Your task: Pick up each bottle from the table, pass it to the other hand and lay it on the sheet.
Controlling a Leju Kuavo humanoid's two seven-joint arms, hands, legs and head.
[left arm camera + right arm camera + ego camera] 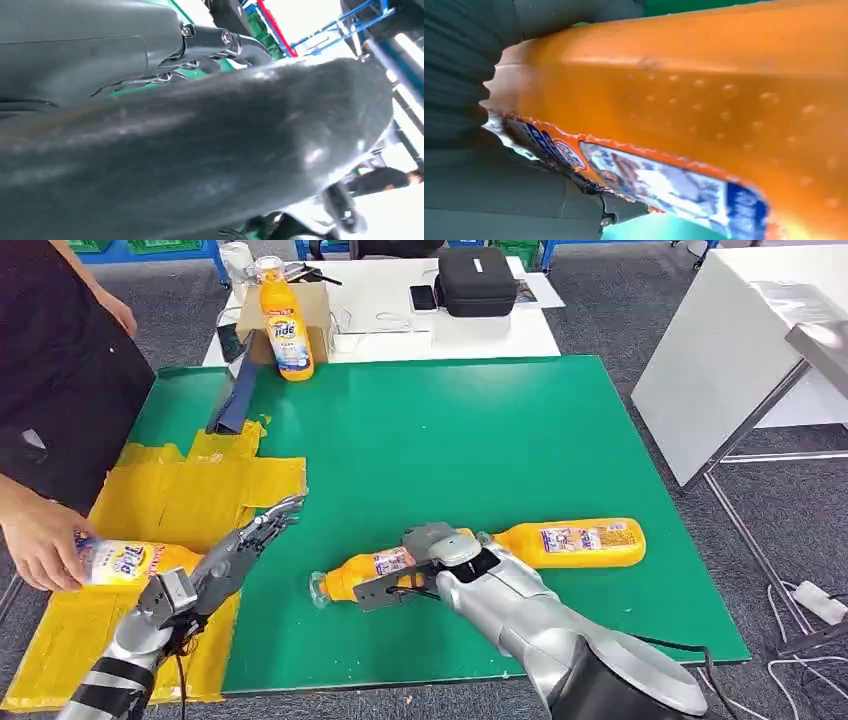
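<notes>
Here, an orange bottle lying on its side on the green mat is gripped by the right hand, whose fingers are wrapped over its body; the bottle's clear cap end points toward the yellow sheet. In the right wrist view the same bottle is seen pressed close against the hand, its label facing the camera. A second orange bottle lies on the mat just beside the right arm, well apart from the sheet. A third bottle lies on the yellow sheet, where it is held by a person's hand. A fourth bottle stands upright at the far edge of the mat, in front of a cardboard box. The left hand is held above the sheet's edge with its fingers stretched out and apart, nothing in it; in the left wrist view its thumb shows large and dark, with the jointed fingers behind it. Beyond the mat, a white table carries a black case and a phone.
</notes>
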